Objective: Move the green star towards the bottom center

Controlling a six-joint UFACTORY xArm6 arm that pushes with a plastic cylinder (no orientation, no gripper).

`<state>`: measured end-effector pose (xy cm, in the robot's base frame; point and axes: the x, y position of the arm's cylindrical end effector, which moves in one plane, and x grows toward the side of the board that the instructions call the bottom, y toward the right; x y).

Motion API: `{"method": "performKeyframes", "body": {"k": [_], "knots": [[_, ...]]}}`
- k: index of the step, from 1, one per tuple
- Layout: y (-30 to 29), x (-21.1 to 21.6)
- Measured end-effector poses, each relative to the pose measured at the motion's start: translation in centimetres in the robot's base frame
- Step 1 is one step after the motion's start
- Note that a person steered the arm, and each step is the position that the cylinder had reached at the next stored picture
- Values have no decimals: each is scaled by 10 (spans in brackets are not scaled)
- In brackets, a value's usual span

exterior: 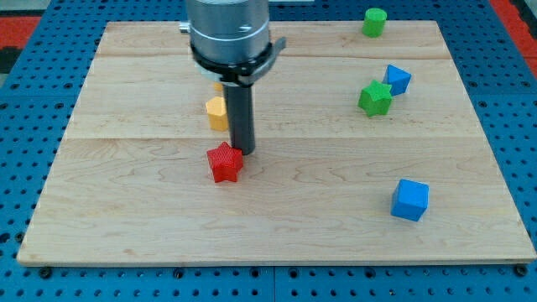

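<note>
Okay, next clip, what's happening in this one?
A single arm with a rod is pushing blocks on a wooden board. My tip sits right beside the red star, at its upper right, near the yellow blocks. The green star, the block to be moved, lies far off at the view's right beside a blue block, apparently untouched.

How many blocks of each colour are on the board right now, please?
Green: 2, the green star and a green block
Blue: 2, a blue cube and a smaller blue block
Red: 1, the red star, touching my tip
Yellow: 2, the yellow hexagon and a partly hidden yellow block
Total: 7
</note>
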<state>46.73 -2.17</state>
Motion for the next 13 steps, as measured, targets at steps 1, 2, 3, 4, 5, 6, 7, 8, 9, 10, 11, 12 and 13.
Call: {"method": "performKeyframes", "body": {"k": [1, 2, 3, 4, 5, 6, 7, 8, 9, 10, 11, 12, 13], "knots": [[6, 52], [-8, 68], [-12, 43], [-12, 31], [83, 2], [207, -33], [266, -89], [210, -89], [120, -80], [145, -110], [84, -132], [71, -93], [75, -40]]}}
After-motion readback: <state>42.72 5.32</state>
